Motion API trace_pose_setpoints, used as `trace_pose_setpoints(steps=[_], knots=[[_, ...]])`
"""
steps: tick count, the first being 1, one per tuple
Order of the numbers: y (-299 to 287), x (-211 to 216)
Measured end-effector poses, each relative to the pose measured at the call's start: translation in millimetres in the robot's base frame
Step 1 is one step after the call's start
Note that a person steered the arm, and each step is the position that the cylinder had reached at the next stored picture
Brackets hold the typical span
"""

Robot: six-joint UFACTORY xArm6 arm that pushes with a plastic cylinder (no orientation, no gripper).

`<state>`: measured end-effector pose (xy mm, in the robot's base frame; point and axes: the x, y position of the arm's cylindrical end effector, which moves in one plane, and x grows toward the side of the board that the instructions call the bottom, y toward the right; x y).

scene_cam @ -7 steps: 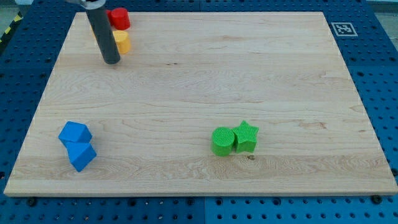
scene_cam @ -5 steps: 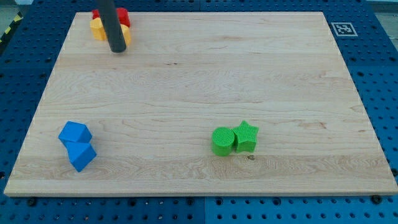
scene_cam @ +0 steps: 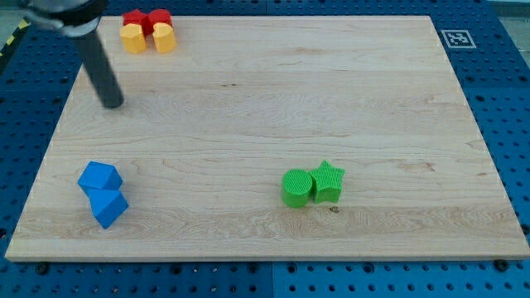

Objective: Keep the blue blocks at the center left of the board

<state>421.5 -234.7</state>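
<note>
My tip (scene_cam: 112, 104) sits on the wooden board (scene_cam: 273, 91) upper left, touching no block, holding nothing. Two blue blocks, upper blue block (scene_cam: 99, 176) and lower blue block (scene_cam: 108, 206), touch each other at the board's lower left, at 6 o'clock from my tip, well apart.

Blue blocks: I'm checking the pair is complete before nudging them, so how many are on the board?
2. One blue block sits near the view's left edge, lower down; the other blue block touches it just below. My tip is well up the board from both. Nothing seems hidden.
</note>
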Motion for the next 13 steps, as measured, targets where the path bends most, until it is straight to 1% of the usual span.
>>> trace_pose_setpoints(steps=[1, 2, 3, 4, 5, 6, 7, 8, 9, 10, 11, 12, 13], knots=[[-20, 74], [-22, 145], [-1, 197], [42, 188], [54, 135], [53, 70], [56, 40], [93, 65], [100, 117], [53, 135], [25, 116], [25, 60], [27, 15]])
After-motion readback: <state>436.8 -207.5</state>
